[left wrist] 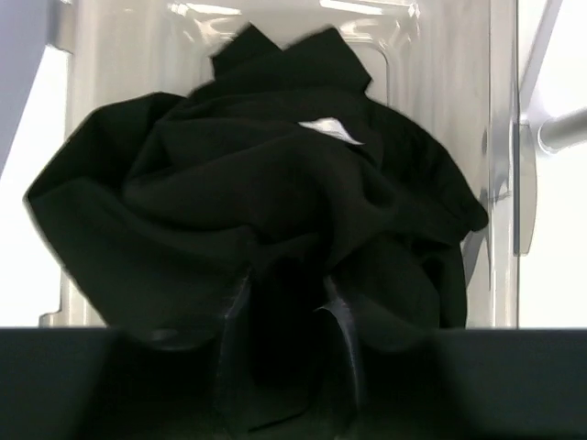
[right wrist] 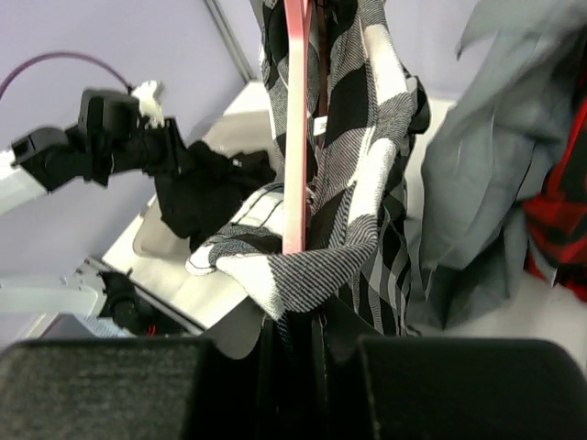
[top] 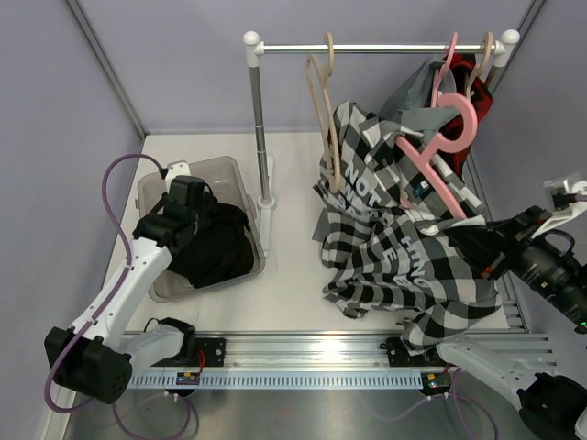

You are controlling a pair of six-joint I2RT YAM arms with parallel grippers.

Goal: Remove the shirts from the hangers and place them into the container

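The white table (top: 293,275) stands inside pale lavender walls. A slotted metal strip (top: 303,353) runs along its near edge, where both arms are bolted. Along the far edge a metal rail (top: 385,47) with white ends is held up by a post (top: 260,128).

The container (top: 227,167) sits by the left edge of the table. The black shirt (top: 220,247) lies crumpled inside it, filling most of the bin. The left gripper (left wrist: 289,367) hangs directly over that heap. Its jaws stand a little apart with a fold of the black cloth between them. Black on black, it is hard to say whether the pads touch the fabric.

Toward the right edge, the black-and-white plaid shirt (top: 394,238) drapes from under the rail down onto the table. A pink hanger (top: 449,147) lies tilted across its top and a tan hanger (top: 326,119) hangs at its left side. The right gripper (right wrist: 293,339) is clamped on a bunched fold of the plaid cloth. The pink bar rises upright just above its jaws. The grey shirt (right wrist: 495,165) and the red-and-black plaid shirt (right wrist: 559,211) hang beside it at the far right corner.
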